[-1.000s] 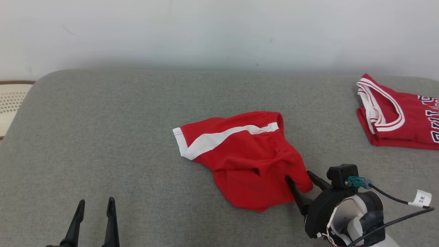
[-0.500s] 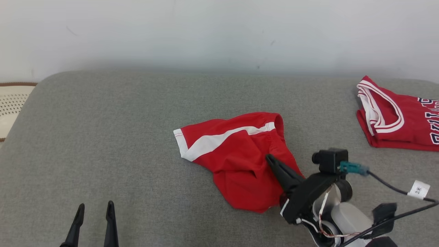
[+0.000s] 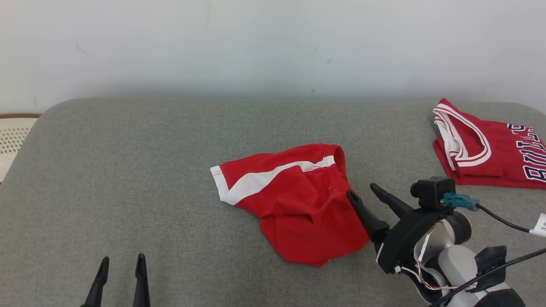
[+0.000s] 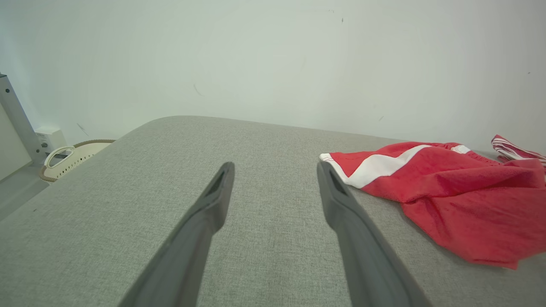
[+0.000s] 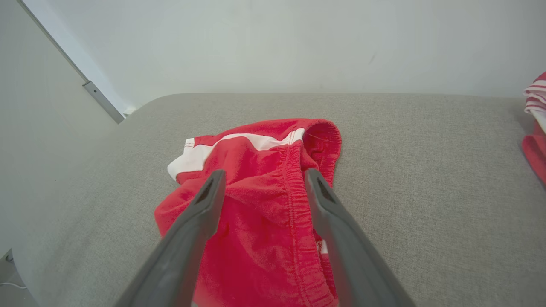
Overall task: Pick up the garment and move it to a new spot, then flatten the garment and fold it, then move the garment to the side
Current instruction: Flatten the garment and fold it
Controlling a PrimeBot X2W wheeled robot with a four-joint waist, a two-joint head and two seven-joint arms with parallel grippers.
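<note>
On the grey padded surface (image 3: 128, 192), I am judging the job to be at an early stage. The red shorts (image 3: 298, 204) are lying crumpled near the middle, one leg with its white stripe pointing left and the rest bunching in soft folds. They are not looking flattened or folded to me, so the spreading, the fold and the final shift aside are all waiting to be done. I cannot tell whether this spot is already the new one. A red jersey (image 3: 482, 149) is sitting folded well apart at the far right edge, which I am taking as finished work from another round.

My right tool (image 3: 362, 190) is hovering at the right edge of the shorts with its fingers spread apart and clamping nothing. In the right wrist view the elastic waistband (image 5: 294, 187) is running up between the two fingers. My left tool (image 3: 122, 257) is hanging low at the near left, fingers wide apart, well clear of the cloth.

A cream perforated basket (image 3: 13, 136) is standing beyond the left end of the surface; I am not able to see what, if anything, is in it.
</note>
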